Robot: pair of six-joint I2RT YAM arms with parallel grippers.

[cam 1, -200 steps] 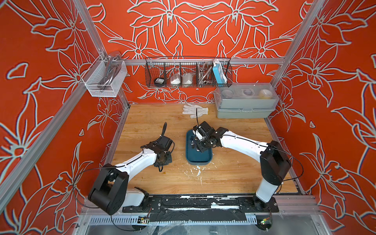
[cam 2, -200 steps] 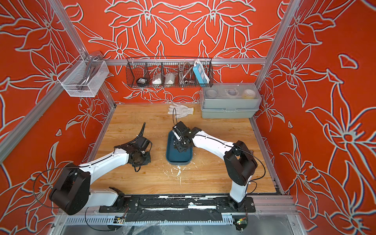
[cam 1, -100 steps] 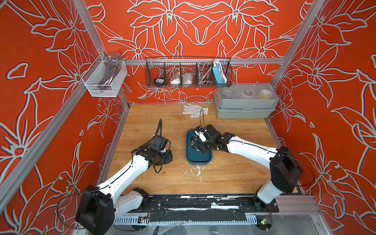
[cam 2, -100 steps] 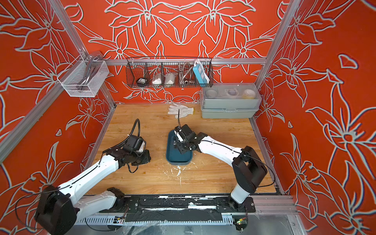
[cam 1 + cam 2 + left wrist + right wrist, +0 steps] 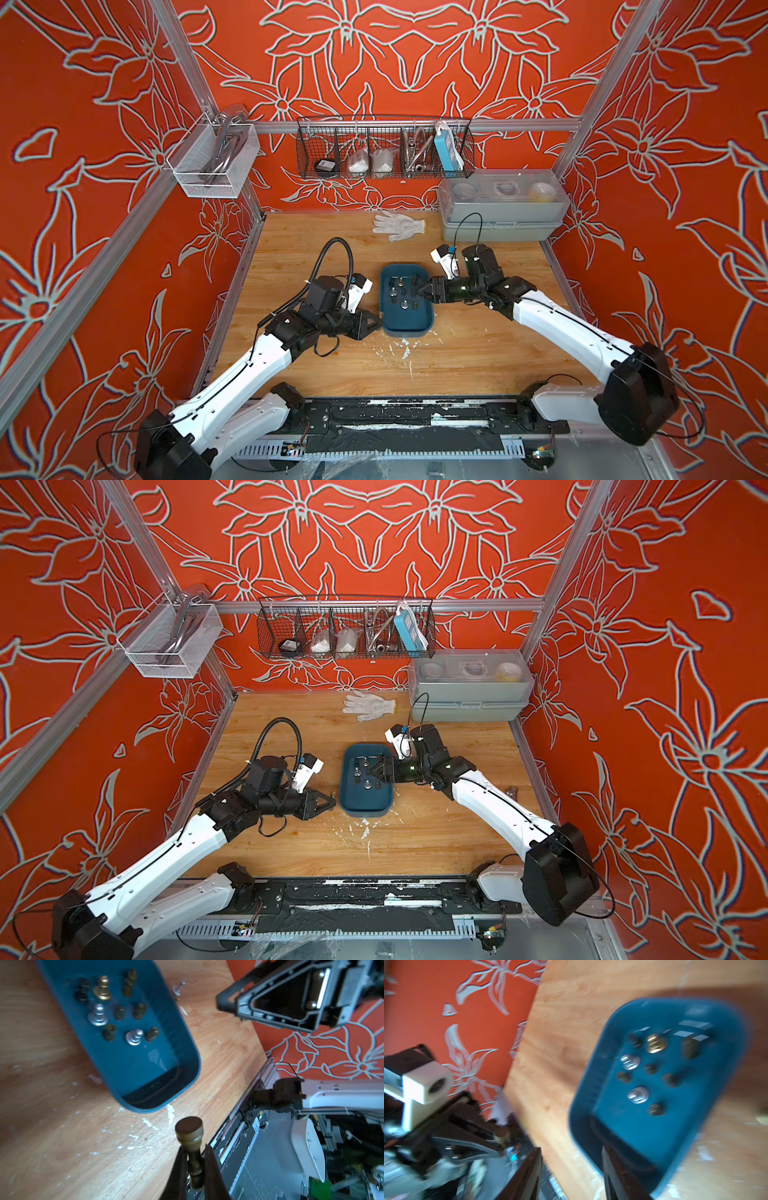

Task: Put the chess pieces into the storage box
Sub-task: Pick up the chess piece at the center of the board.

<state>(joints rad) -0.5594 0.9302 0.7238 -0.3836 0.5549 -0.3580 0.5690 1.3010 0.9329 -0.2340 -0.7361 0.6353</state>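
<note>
Several flared, metallic pawns [image 5: 97,1016] dot the rounded tray [image 5: 145,1066].

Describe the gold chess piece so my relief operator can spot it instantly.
Start at the dark teal storage box mid-table. The gold piece stands near its far end. It alone is gold; around it stand silver pieces and dark olive pieces.

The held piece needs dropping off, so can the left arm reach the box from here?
Probably yes. The left gripper, shut on a dark piece, sits just off the near left corner of the box, nothing between; the right gripper hangs open over the right edge only.
</note>
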